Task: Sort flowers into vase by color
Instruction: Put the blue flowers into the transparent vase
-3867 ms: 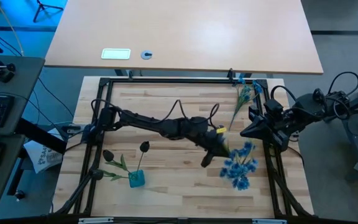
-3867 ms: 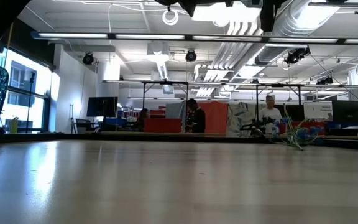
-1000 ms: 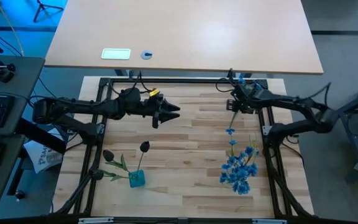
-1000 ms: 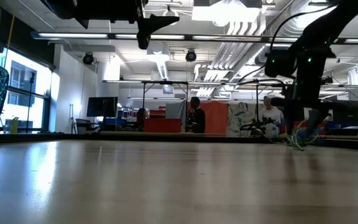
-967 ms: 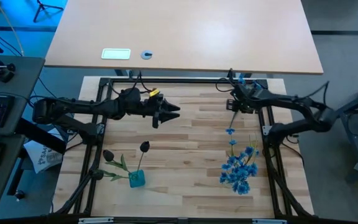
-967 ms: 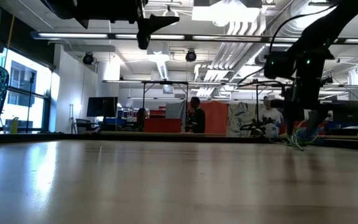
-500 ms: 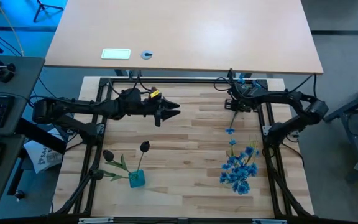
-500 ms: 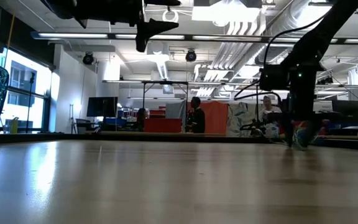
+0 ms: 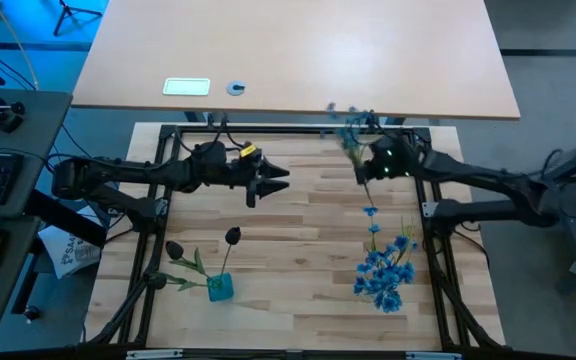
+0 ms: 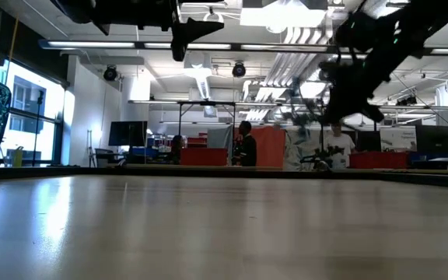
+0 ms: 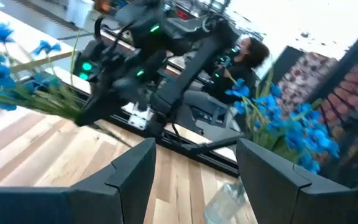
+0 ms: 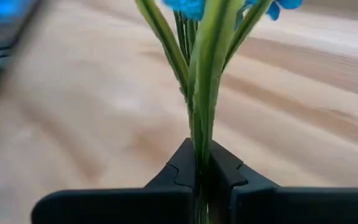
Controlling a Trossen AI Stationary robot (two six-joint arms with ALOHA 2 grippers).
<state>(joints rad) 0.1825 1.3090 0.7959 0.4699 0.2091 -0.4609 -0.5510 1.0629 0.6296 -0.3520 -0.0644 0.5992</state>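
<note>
We see a blue sprig [image 12: 207,81] pinched by its green stems between the pressed-together fingers of the right gripper [image 12: 204,171]; in the high view this gripper [image 9: 366,160] sits at the upper right of the wooden table [image 9: 298,230], with the sprig's blurred blossoms [image 9: 346,132] near the top frame rail. We judge the step in hand to be carrying this blue sprig toward its vase. The next move, as we read it, calls for turning the stems downward and lowering them into the clear vase [image 11: 224,202] at the lower right of the left wrist view, which already holds a blue bunch [image 9: 383,268].

Counting in the high view: one carried sprig, one blue bunch whose sprigs we cannot separate, and three dark-bud flowers [image 9: 230,238] standing in one teal vase [image 9: 219,289] at the lower left. That makes two vases.

The left gripper [image 9: 278,180] hangs above the upper middle of the table, fingers [image 11: 129,171] spread and empty.
</note>
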